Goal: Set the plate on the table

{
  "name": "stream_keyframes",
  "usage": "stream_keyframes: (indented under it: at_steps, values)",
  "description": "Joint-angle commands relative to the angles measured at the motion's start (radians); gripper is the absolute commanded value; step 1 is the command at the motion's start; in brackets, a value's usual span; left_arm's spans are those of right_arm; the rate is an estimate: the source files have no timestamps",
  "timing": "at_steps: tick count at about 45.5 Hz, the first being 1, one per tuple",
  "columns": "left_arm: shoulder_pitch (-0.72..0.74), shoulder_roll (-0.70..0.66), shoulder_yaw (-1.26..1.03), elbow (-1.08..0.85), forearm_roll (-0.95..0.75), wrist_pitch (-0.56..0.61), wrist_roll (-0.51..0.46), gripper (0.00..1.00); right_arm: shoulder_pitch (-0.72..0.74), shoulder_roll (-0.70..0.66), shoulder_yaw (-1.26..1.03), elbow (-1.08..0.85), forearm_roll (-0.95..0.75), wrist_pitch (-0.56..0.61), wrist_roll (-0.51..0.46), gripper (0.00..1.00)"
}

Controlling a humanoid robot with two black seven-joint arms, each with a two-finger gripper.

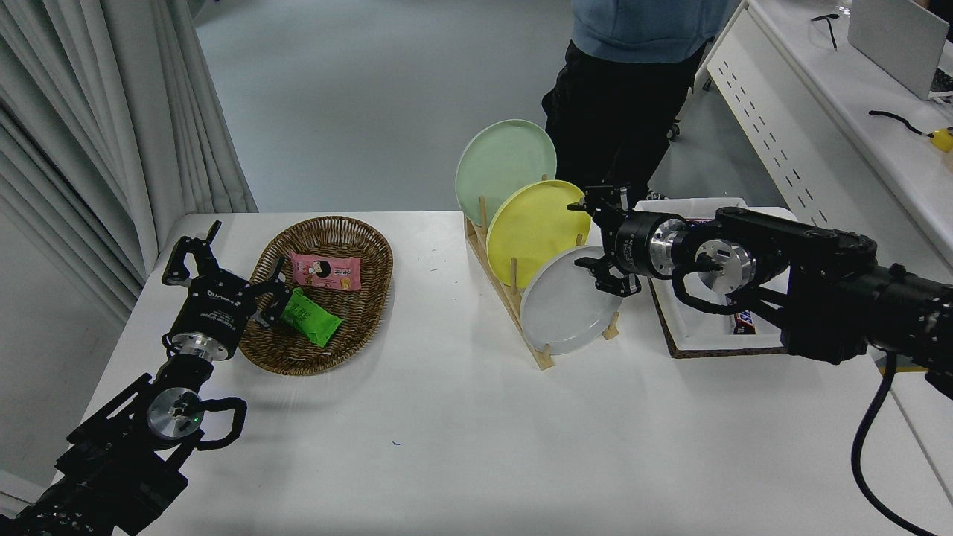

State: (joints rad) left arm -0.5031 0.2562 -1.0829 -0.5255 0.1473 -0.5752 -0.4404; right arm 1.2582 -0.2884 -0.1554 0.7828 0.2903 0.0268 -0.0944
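White table: right gripper, jaws spread, reaching for the grey plate in the rack; next, close on its rim.

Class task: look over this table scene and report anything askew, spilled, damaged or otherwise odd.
Nothing stands out. The grey plate, yellow plate and green plate lean evenly in the wooden rack; two snack packets lie inside the basket.

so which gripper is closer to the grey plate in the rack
Right. The right gripper is open at the grey plate's upper right rim. The left gripper is parked far off to its left by the basket.
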Motion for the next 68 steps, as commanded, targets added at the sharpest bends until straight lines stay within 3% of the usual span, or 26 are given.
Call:
stream_keyframes:
  at_steps: [1,20,40,49,68]
  values:
    - [0.0,0.0,0.0,-0.001,0.0,0.0,0.0,1.0,-0.002,0.003,0.0,-0.007,0.0,0.001,-0.011,0.59]
    - [0.0,0.0,0.0,0.001,0.0,0.0,0.0,1.0,0.0,-0.005,0.011,0.026,0.006,0.002,-0.088,0.42]
    - [0.0,0.0,0.0,0.001,0.0,0.0,0.0,1.0,0.009,-0.006,0.02,0.038,0.009,-0.001,-0.114,0.33]
    - [0.0,0.0,0.0,0.001,0.0,0.0,0.0,1.0,0.009,-0.009,0.02,0.038,0.009,0.001,-0.12,0.21]
    - [0.0,0.0,0.0,0.001,0.0,0.0,0.0,1.0,0.009,-0.009,0.022,0.038,0.01,-0.005,-0.127,0.19]
